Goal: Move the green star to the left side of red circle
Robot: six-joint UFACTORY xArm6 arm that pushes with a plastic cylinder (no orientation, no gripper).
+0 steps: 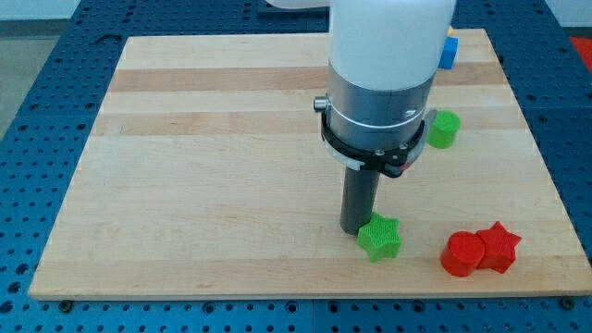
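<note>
The green star [380, 237] lies near the board's bottom edge, right of centre. The red circle [461, 253] sits to its right, apart from it by a small gap. A red star [499, 246] touches the red circle's right side. My tip [353, 228] rests on the board right against the green star's upper left side. The rod rises from there into the arm's grey and white body [381, 83], which hides part of the board behind it.
A green cylinder-like block [444, 129] stands at the right, just beside the arm body. A blue block [448, 53] shows partly at the view's top right, behind the arm. The wooden board [203, 166] lies on a blue perforated table.
</note>
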